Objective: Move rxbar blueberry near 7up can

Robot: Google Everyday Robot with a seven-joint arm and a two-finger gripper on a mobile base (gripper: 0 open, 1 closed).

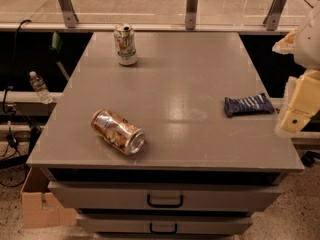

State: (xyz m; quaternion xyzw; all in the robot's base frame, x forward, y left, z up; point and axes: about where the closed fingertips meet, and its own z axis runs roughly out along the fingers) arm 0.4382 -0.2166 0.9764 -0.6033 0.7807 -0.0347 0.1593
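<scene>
The rxbar blueberry [249, 105], a dark navy wrapper with pale lettering, lies flat near the right edge of the grey tabletop [185, 79]. The 7up can [125, 45], white and green with a silver top, stands upright at the back left of the table. My gripper [296, 112] is a cream-coloured part of the arm at the right edge of the view. It hangs just beyond the table's right edge, a short way right of the bar and not touching it. The bar and the 7up can are far apart.
A shiny silver can with orange-brown markings [118, 132] lies on its side at the front left. Drawers with dark handles [165, 200] are below the top. A cardboard box [40, 204] and a water bottle [39, 87] are at the left.
</scene>
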